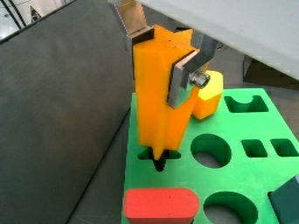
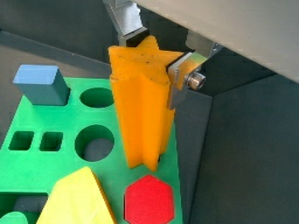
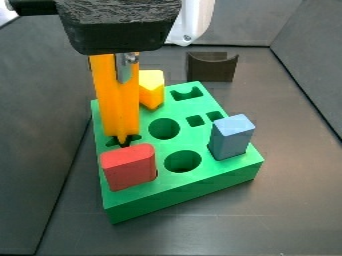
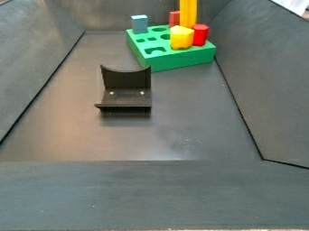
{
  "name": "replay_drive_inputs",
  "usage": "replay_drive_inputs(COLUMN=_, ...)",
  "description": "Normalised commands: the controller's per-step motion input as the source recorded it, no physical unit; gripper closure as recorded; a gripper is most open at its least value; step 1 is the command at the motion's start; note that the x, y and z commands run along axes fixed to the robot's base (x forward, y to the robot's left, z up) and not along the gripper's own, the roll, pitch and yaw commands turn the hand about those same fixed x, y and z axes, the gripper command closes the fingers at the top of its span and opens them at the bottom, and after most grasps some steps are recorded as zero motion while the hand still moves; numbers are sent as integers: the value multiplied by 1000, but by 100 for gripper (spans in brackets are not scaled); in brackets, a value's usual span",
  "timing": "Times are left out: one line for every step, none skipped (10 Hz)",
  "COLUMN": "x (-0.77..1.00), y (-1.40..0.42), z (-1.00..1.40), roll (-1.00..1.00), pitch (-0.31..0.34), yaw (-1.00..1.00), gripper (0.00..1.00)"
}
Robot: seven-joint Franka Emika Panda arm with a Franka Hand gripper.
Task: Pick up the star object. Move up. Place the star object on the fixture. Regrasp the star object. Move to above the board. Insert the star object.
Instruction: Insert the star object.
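The star object [image 1: 158,96], a long orange ridged prism, hangs upright with my gripper [image 1: 162,57] shut on its upper end; both wrist views show a silver finger [image 2: 177,80] pressed on each side. Its lower end meets the star-shaped hole [image 1: 158,157] midway along one edge of the green board [image 1: 251,175]. I cannot tell how deep it sits. In a side view the star object [image 3: 114,100] stands over the board [image 3: 201,175] under the black gripper body. The dark fixture [image 3: 211,65] with its curved notch stands apart from the board, with nothing on it.
On the board stand two red blocks [image 3: 127,165], a blue block [image 3: 231,135] and a yellow block [image 3: 151,88]; round and square holes are open. Dark sloping walls [image 4: 49,63] enclose the floor. The fixture [image 4: 123,90] lies mid-floor in front of the board [image 4: 163,56].
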Motion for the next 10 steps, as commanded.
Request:
replay_drive_inputs(x=0, y=-320, z=-509, roll=-7, pitch=0, yaw=-406, gripper=100)
replay_drive_inputs(x=91, y=-354, z=-380, roll=-99, pitch=-3, yaw=-371, gripper=100)
replay_drive_inputs(x=137, y=-303, z=-346, roll=-106, pitch=-20, yaw=-289, gripper=100)
replay_drive_inputs(x=117, y=-263, z=-357, roll=-117, pitch=-20, yaw=-306, gripper=100)
replay_drive_inputs(x=311, y=-171, z=-474, roll=-10, pitch=-9, yaw=-214, gripper=100)
replay_drive_inputs(x=283, y=0, z=-597, roll=0, pitch=0, yaw=77, gripper=100)
replay_drive_inputs(x=286, y=0, z=-577, roll=-17, pitch=3, yaw=351, gripper=100)
replay_drive_inputs(x=169, y=-3, z=-500, roll=-21, pitch=10, yaw=337, gripper=100)
replay_drive_inputs(x=186, y=-106, z=-394, roll=-24, pitch=23, yaw=271, gripper=100)
replay_drive_inputs(x=0, y=-60, z=-237, roll=-10, pitch=9, yaw=66, gripper=100)
